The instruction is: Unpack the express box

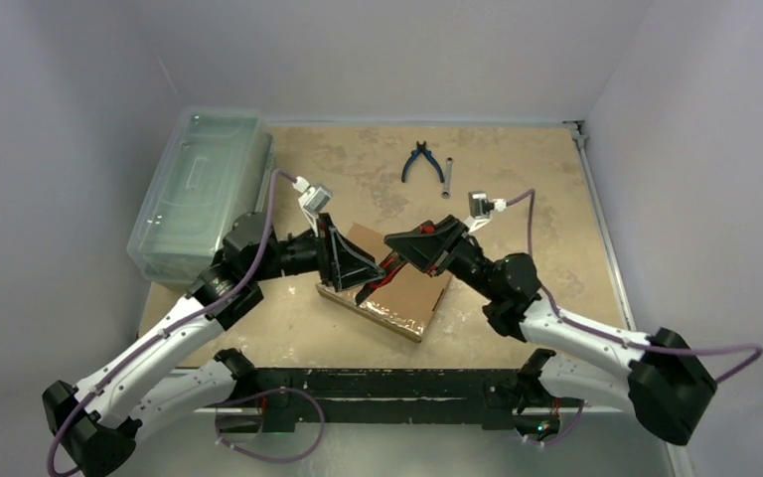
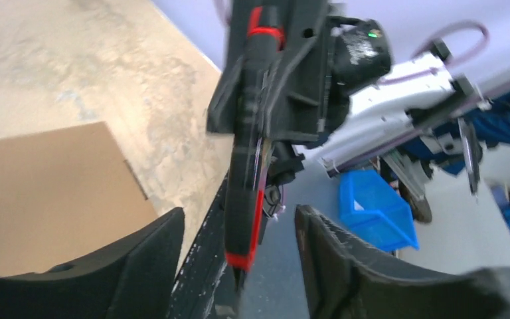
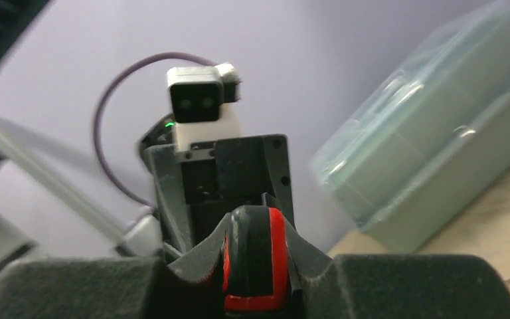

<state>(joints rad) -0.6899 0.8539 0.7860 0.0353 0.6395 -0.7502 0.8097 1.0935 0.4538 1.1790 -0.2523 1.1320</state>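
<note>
Left hand (image 1: pixel 368 278) stands wide: in its wrist view its two fingers (image 2: pixel 153 259) sit well apart, with the tip of a black-and-red tool (image 2: pixel 242 219) between them and a gap on either side. Facing it and nearly touching it, the right hand (image 1: pixel 394 248) is closed narrowly on that tool (image 1: pixel 385 270); in the right wrist view the tool's black-and-red end (image 3: pixel 255 262) fills the slot between the padded fingers (image 3: pixel 73 289), and the left hand's body and camera rise just behind it. Directly beneath both hands lies the box (image 1: pixel 412 293), flat on the counter (image 1: pixel 517 179) with its brown top face up; whether the flap is fully down I cannot tell. Out beyond the left hand, on its outer side, stands a clear bin (image 1: pixel 199 189). Beyond the right hand, well apart from it, lie blue-handled pliers (image 1: pixel 422 161).
</note>
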